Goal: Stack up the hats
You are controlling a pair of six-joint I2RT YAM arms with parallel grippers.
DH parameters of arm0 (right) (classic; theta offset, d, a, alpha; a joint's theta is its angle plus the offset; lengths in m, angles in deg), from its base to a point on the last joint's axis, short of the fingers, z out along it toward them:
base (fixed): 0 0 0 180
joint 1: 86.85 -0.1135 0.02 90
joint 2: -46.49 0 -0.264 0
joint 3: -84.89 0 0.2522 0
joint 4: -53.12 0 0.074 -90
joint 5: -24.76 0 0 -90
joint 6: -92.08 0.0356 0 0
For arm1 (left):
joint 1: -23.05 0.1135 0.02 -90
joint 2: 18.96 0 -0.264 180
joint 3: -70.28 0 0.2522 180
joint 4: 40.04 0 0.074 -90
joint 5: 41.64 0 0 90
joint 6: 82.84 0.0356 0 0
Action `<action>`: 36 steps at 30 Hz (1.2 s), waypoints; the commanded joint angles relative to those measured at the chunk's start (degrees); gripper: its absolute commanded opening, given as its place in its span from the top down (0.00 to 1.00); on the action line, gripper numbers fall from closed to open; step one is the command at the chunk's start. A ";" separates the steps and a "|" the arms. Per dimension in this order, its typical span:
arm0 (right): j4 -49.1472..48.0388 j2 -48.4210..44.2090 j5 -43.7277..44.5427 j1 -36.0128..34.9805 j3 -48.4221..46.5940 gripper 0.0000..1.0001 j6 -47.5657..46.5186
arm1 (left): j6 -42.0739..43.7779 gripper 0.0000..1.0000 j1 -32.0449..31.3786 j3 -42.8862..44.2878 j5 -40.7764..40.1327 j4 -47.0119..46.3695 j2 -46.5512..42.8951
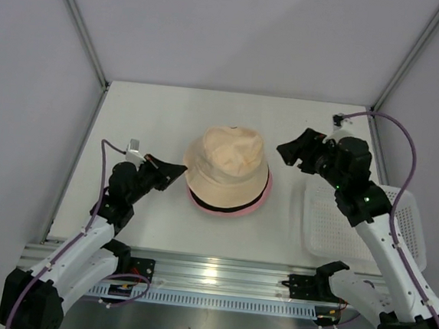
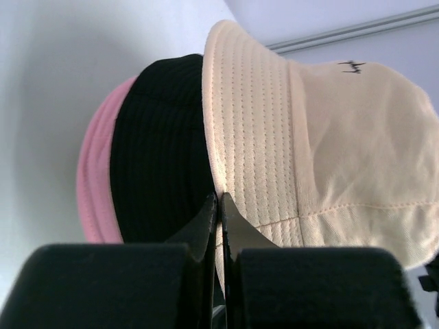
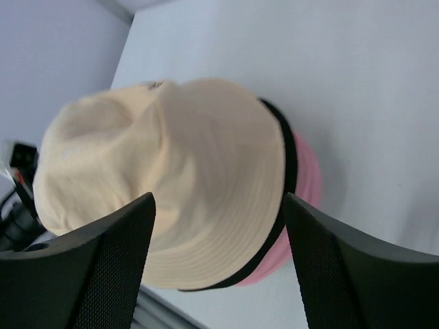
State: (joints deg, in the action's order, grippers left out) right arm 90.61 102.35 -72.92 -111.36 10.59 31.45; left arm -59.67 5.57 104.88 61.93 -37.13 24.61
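Hats stacked mid-worktop (image 1: pixel 162 113), well apart from every edge: beige hat (image 1: pixel 227 161) on top, black hat (image 2: pixel 158 151) beneath, pink hat (image 2: pixel 96 171) lowest. Left gripper (image 2: pixel 218 205) closed tight at the stack's left brim; hold on the fabric not determinable. Right gripper (image 3: pixel 218 199) wide apart, empty, near the stack's right side.

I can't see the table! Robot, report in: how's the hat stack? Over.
Left fingers shut at the brim. Right fingers open, clear of the stack. Beige hat on black hat on pink hat. Nothing in the way.
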 commanded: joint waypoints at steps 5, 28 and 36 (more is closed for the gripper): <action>-10.26 -5.23 -4.08 7.72 10.76 0.28 7.19 | 4.42 0.99 -2.47 -2.21 -4.33 1.89 3.62; -29.97 7.07 -13.06 7.64 18.17 0.46 10.63 | 7.24 0.99 -6.17 -0.10 -7.41 2.94 8.11; -31.63 10.49 -15.78 7.20 18.17 0.47 10.89 | 7.68 0.99 -6.17 0.34 -7.41 3.20 8.20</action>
State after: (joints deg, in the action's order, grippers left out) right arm 62.22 111.59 -86.84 -103.67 29.06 42.42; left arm -54.64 -0.20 103.68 56.00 -35.97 32.41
